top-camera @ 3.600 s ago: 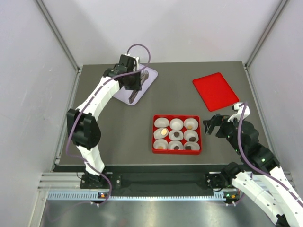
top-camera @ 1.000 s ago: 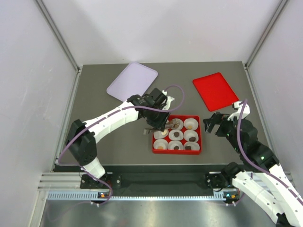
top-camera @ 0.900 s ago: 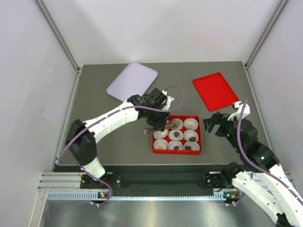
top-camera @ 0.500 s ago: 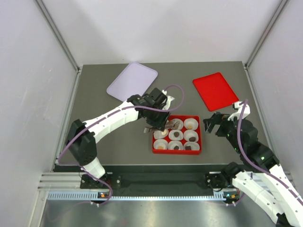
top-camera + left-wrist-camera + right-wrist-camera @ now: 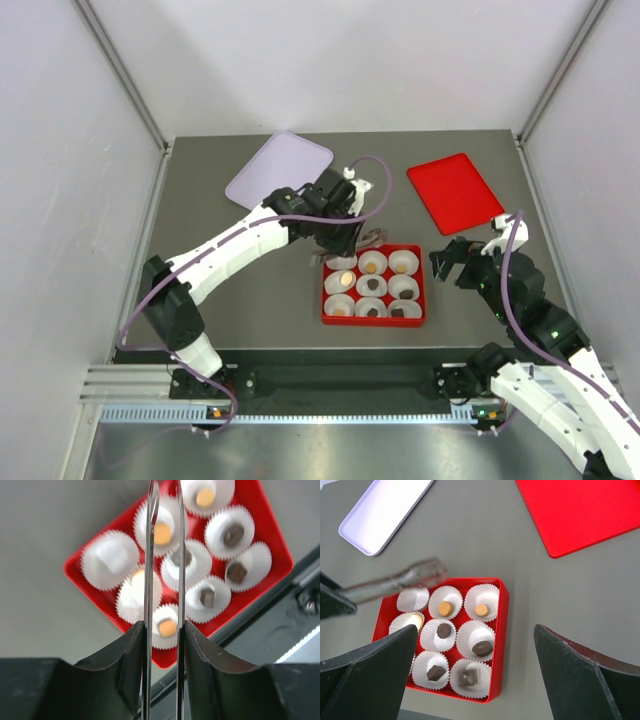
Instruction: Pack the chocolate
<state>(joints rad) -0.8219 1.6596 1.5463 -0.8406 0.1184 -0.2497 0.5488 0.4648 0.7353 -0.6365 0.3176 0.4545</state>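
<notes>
A red box (image 5: 373, 317) holds nine white paper cups. Chocolate pieces lie in most of them: tan ones (image 5: 445, 608) in the far row and down the left side, dark ones (image 5: 482, 648) in the rest. The far-left cup (image 5: 413, 599) looks empty. My left gripper (image 5: 343, 222) hovers just behind the box's far-left corner, shut on thin metal tongs (image 5: 149, 580). The tongs' blades stand slightly apart with nothing between their tips, over the box in the left wrist view. My left gripper's fingers (image 5: 129, 650) press the blades from both sides. My right gripper (image 5: 449, 262) hangs open right of the box.
A pale lilac tray (image 5: 278, 170) lies at the back left. A red lid (image 5: 455, 192) lies at the back right. White walls close in the dark table on three sides.
My left gripper has lifted and drawn back from over the far middle cup, taking the tongs with it. A tan piece now lies in that cup. The right arm is still.
</notes>
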